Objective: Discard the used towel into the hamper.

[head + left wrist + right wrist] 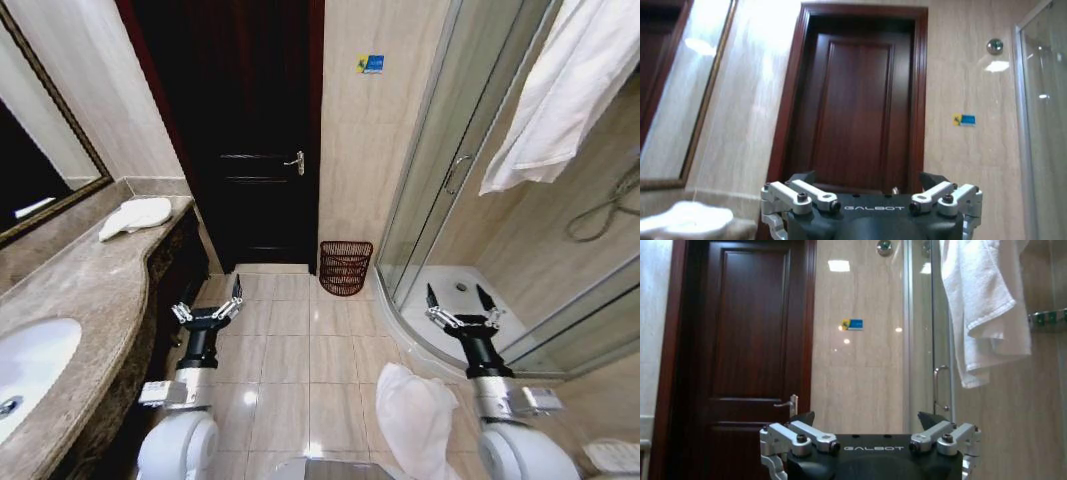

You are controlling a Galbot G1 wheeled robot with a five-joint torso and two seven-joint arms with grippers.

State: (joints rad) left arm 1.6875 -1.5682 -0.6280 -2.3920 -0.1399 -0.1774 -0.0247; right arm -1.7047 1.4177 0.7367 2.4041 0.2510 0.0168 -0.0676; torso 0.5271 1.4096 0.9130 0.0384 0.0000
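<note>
This is a small bathroom with a tan tiled floor [290, 350], a dark brown door [255, 130] at the far end and a glass shower [470, 200] on the right side.

Going from left to right: a stone counter [80, 290] with one white sink [30, 365] runs along the left wall, under one mirror [40, 160]. One small folded white cloth [135, 215] lies on the counter, past the left gripper [208, 306] and off to its left. That gripper is held up over the floor with its fingers apart and nothing in them.

The hamper [345, 267] is the brown woven basket on the floor against the far wall, just right of the door. It sits ahead of both grippers, about midway between them, and well apart from each.

One crumpled white towel [415, 415] lies on the floor close to the robot, just to the left of the right arm and behind the right gripper [462, 306]. That gripper is open too and holds nothing. One more white towel [565, 90] hangs high on the shower, above and ahead of the right gripper.

So I count three white cloths, one hamper and two grippers. The job looks like it is only starting, because no towel is held. I think the next move is to reach down, grab a towel, and carry it over to the hamper. I cannot tell for sure which towel is the used one.
</note>
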